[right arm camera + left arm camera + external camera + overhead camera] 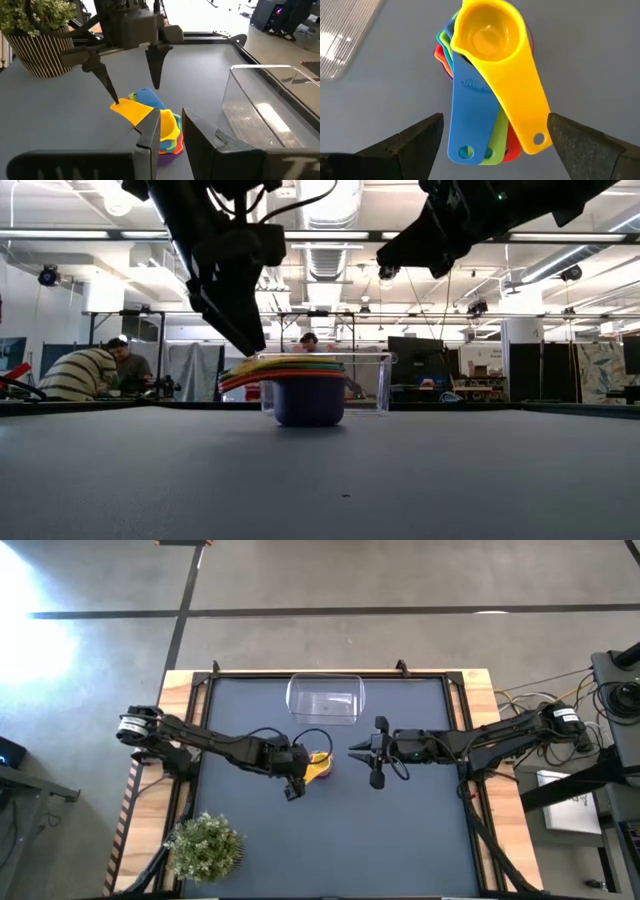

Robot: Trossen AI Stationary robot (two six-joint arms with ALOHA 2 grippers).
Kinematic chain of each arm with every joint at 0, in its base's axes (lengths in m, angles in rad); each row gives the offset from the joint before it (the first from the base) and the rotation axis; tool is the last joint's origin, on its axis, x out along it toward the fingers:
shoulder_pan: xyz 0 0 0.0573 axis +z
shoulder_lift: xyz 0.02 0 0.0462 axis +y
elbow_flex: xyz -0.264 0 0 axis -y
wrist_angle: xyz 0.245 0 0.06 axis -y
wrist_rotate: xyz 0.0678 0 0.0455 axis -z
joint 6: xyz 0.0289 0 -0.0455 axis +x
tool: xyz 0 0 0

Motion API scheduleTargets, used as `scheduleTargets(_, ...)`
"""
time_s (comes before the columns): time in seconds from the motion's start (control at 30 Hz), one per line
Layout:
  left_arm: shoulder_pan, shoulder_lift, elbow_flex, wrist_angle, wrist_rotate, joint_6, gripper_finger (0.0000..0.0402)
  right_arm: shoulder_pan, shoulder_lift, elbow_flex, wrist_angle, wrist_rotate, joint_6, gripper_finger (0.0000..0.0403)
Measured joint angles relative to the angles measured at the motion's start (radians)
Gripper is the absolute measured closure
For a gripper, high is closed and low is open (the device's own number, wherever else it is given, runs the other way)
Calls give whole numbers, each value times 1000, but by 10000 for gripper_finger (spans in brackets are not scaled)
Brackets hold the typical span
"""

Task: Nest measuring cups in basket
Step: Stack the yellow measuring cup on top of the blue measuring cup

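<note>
The measuring cups (487,60) sit nested in one stack on the table, yellow on top, with blue, green, red and teal below. The stack (319,767) rests on its bottom purple bowl (306,402). Its handles (490,130) fan out toward my left gripper (495,150). That gripper (300,773) is open and points down, one finger on each side of the handle ends, touching nothing. My right gripper (170,125) hovers right of the stack (362,752), open by a narrow gap. The clear basket (325,700) stands behind the stack, near the far edge.
A small potted plant (205,845) stands at the near left corner of the table. Wooden rails (478,740) border the dark mat on both sides. People sit in the room (95,370) beyond the table.
</note>
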Motion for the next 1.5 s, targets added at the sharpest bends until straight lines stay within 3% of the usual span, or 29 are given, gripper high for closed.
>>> scheduleTargets(0.47, 0, 13, 0, 36, -1, 7, 64, 0, 1, 0, 0, 0, 11, 332)
scheduleTargets(0.67, 3, 13, 0, 58, 79, 16, 63, 0, 1, 0, -1, 0, 11, 332)
scheduleTargets(0.83, 3, 13, 0, 81, 83, 15, 63, 0, 1, 0, -1, 0, 11, 332)
scheduleTargets(1.03, 3, 13, 0, 85, -22, -5, 63, 0, 1, 0, -1, 0, 11, 332)
scheduleTargets(1.37, -31, 13, 0, 85, -45, -6, 64, 0, 1, 0, -2, 0, 11, 332)
scheduleTargets(1.5, -75, 23, 34, 53, -114, -6, 68, 0, 1, 0, -2, 0, 11, 332)
